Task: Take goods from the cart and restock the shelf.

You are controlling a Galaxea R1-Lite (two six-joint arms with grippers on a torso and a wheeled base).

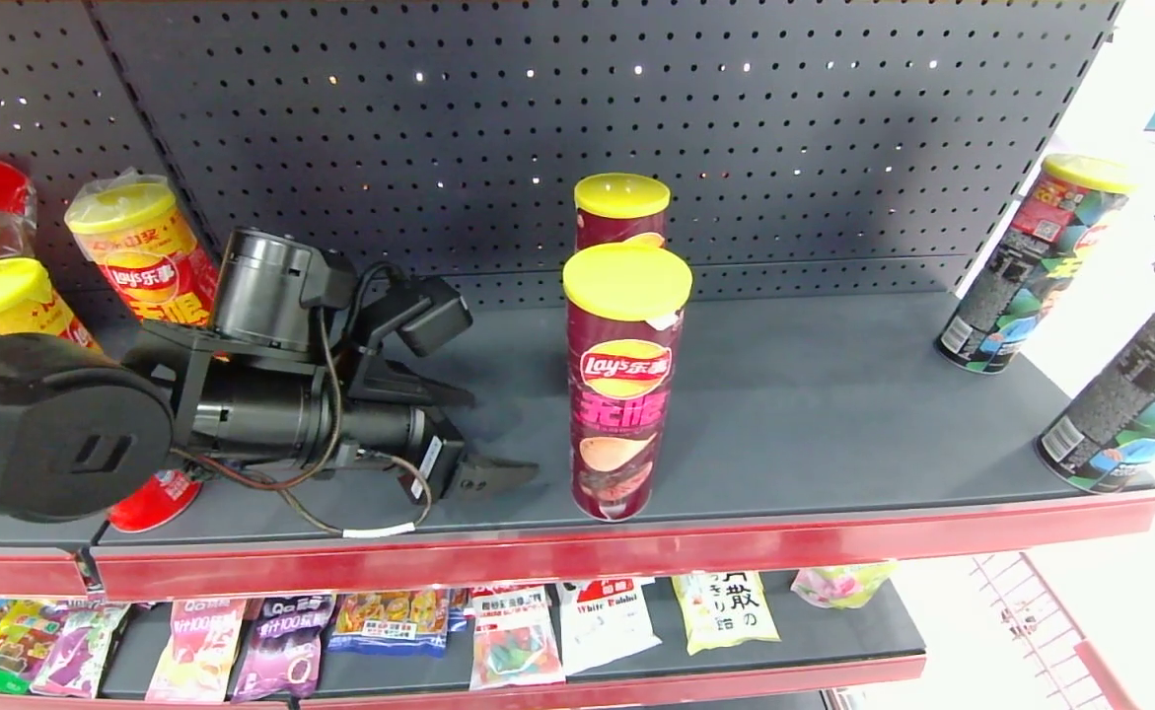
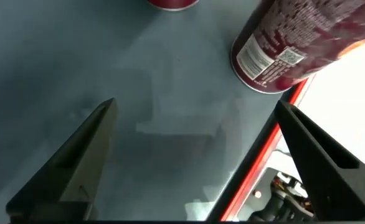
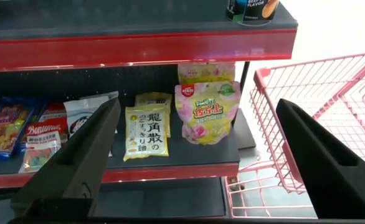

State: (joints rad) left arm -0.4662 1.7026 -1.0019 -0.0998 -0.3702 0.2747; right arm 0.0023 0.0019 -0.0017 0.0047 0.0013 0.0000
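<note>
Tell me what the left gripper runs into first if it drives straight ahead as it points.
Probably the front maroon can. It stands ahead of the open left gripper, in line with the finger nearer the front edge of the shelf rather than with the gap's middle. Depth is hard to judge.

Matt dark grey metal shelf (image 1: 814,414) with a glossy red front lip (image 1: 636,547) and perforated back panel (image 1: 636,118). The purple can (image 1: 621,394) wears a glossy printed wrap and smooth yellow plastic lid (image 1: 626,279). The left tool (image 1: 503,439) looks matt black, perhaps plastic.
</note>
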